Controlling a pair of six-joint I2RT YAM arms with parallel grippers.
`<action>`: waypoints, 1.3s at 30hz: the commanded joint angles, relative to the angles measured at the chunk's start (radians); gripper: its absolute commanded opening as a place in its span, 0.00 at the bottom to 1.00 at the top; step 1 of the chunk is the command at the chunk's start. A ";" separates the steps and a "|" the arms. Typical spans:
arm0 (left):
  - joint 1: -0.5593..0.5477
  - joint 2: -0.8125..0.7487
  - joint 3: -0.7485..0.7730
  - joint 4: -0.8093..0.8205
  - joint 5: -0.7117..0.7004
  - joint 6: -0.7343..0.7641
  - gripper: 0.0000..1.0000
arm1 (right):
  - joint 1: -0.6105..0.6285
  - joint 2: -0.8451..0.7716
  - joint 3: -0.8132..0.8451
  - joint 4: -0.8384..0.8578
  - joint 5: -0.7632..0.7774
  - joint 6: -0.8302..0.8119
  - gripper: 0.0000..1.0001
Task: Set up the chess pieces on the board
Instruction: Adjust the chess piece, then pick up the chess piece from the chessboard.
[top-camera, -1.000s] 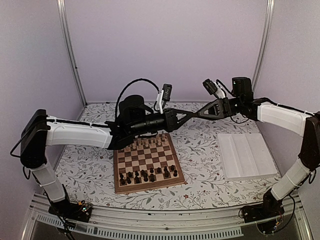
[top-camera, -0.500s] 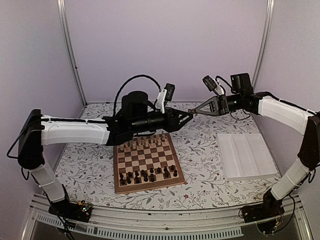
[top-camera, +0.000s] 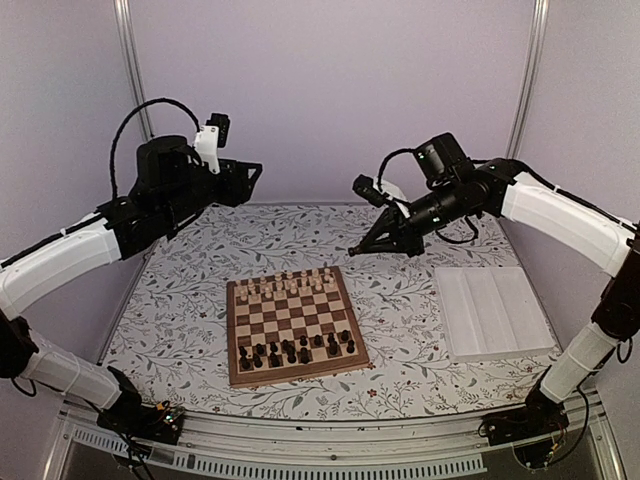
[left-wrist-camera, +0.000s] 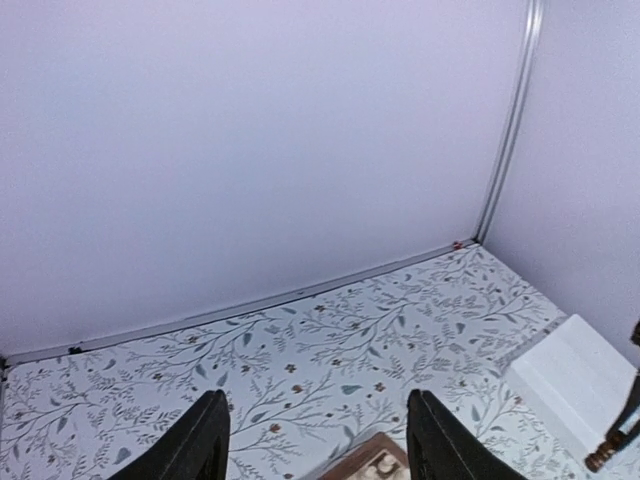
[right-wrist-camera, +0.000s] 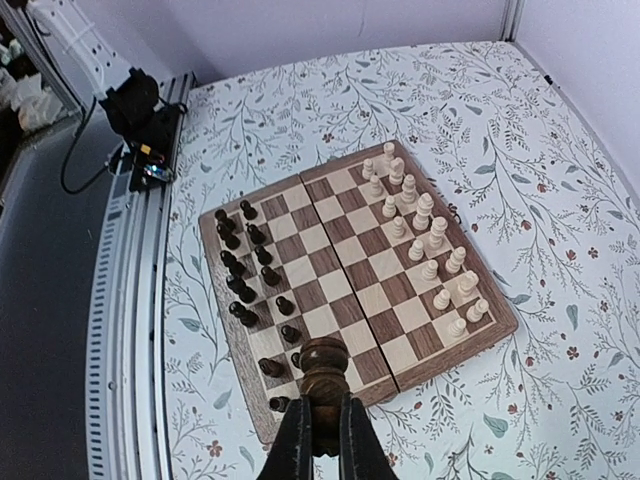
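- Chess pieces (top-camera: 295, 350), small dark brown wooden ones, stand in two rows along the near edge of the board (top-camera: 262, 327); seen from the right wrist they line the board's left side (right-wrist-camera: 245, 270), with some squares in those rows unfilled
- one more dark piece (right-wrist-camera: 324, 365), with a rounded, turned top, is off the board; the right tool (right-wrist-camera: 322, 405) is clenched on it, both fingers pressed against its sides
- from above, the right tool (top-camera: 357, 249) points down and to the left, its tip just beyond the board's far right corner and raised over the worktop (top-camera: 400, 300); the gripped piece is too small to make out in that view
- the board, checked in dark brown and cream with a light wood border (right-wrist-camera: 400, 375), lies flat in the middle of the worktop, which has a white cloth printed with leaves and small flowers
- pale cream chessmen (top-camera: 295, 285) fill the two far rows of the board
- the left tool (top-camera: 245, 182) is lifted high at the far left, well apart from the board; its own camera shows the two dark fingers (left-wrist-camera: 205, 445) spread apart with nothing between them, so it is released
- a white rectangular compartment tray (top-camera: 495, 310) lies on the worktop to the right of the board, apart from it; nothing can be seen in its compartments
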 joint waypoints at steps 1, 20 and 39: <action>0.089 -0.050 -0.104 -0.013 -0.047 0.068 0.63 | 0.108 0.056 0.067 -0.119 0.229 -0.140 0.00; 0.169 -0.107 -0.147 -0.049 -0.045 0.082 0.68 | 0.358 0.380 0.245 -0.269 0.449 -0.214 0.00; 0.034 -0.195 -0.184 -0.622 0.365 -0.123 0.46 | 0.351 0.191 0.073 -0.249 0.525 -0.227 0.00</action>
